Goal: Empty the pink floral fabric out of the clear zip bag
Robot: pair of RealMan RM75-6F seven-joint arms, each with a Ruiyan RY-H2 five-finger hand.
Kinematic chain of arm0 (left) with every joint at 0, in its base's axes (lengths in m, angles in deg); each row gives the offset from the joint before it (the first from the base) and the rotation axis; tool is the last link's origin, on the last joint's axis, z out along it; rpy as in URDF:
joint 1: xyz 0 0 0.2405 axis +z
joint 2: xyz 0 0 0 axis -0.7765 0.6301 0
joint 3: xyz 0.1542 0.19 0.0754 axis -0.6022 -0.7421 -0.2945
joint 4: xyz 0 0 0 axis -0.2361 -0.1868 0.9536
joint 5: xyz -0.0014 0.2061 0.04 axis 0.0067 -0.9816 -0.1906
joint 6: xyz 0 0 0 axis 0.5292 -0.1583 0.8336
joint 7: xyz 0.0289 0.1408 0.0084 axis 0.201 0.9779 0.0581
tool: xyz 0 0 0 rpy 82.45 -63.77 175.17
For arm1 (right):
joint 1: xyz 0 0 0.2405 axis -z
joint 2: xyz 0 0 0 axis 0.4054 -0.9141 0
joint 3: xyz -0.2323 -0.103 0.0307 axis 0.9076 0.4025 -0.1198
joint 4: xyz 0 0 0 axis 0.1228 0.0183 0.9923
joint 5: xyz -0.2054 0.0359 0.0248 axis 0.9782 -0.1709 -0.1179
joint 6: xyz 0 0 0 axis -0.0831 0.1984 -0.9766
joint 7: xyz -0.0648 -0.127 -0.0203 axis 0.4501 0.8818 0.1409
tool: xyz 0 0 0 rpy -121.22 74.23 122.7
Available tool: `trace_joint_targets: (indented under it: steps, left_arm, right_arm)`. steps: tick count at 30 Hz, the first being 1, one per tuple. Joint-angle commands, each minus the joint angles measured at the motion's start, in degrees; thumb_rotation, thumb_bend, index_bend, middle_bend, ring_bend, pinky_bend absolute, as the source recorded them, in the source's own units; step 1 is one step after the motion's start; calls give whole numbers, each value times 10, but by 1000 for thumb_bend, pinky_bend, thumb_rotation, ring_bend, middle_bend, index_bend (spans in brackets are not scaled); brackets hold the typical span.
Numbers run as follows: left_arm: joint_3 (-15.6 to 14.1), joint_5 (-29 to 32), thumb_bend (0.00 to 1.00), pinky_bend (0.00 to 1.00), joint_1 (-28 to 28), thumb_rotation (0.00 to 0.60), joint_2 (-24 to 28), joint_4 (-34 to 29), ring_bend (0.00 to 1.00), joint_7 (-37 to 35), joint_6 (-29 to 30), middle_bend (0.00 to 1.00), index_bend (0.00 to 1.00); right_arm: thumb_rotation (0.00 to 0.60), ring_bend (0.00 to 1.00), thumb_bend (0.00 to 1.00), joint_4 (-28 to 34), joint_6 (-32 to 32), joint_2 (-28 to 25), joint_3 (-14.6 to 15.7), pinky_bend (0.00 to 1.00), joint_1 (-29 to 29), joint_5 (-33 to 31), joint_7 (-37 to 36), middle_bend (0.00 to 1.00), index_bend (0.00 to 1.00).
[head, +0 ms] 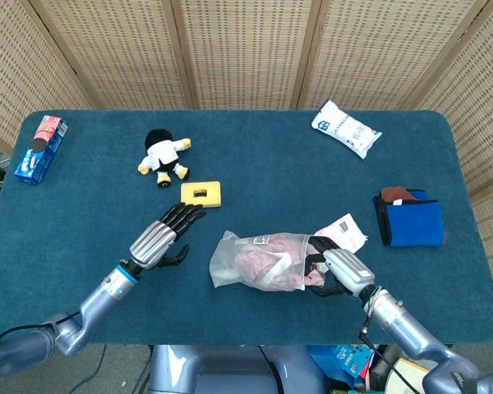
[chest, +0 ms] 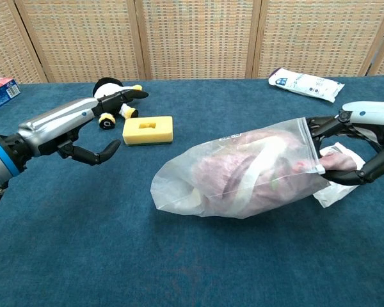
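Note:
The clear zip bag (head: 259, 261) (chest: 243, 176) lies on its side on the blue table, its mouth pointing right. The pink floral fabric (head: 251, 267) (chest: 233, 173) fills it. My right hand (head: 337, 267) (chest: 365, 144) is at the bag's mouth, fingers curled into the opening, and it grips a bunch of the pink fabric there. My left hand (head: 163, 234) (chest: 70, 128) hovers left of the bag, well apart from it, fingers spread and holding nothing.
A yellow sponge (head: 200, 193) (chest: 147, 129) and a small doll (head: 163, 156) lie behind my left hand. A pink-white packet (head: 343, 230) sits by my right hand. A blue pouch (head: 411, 217), a white packet (head: 345, 129) and a blue box (head: 39, 148) lie further out.

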Motion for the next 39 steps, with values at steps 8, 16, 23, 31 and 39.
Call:
trace_joint_targets:
  steps: [8,16,23,31,39]
  left_arm:
    - [-11,-18,579,0,-21,600,27,46,0,87,-47,0,131]
    - [0,-4,580,0,-56,600,-16,61,0,167,-129,0,160]
    - [6,-3,585,0,-79,600,-42,52,0,176,-159,0,168]
    - [16,7,535,0,-90,600,-73,57,0,183,-174,0,173]
    - [29,18,538,9,-92,600,-107,79,0,153,-165,0,424]
  right_arm:
    - [600,0,629,-14,7,-4,12,0,6,22,-18,0,686]
    - [600,0,629,-19,9,-5,19,0,6,32,-18,0,686]
    - [600,0,629,-23,9,-4,20,0,5,32,-26,0,686]
    - [600,0,629,-20,9,-2,18,0,2,31,-30,0,686]
    - [600,0,629,-11,9,-4,17,0,0,28,-26,0,686]
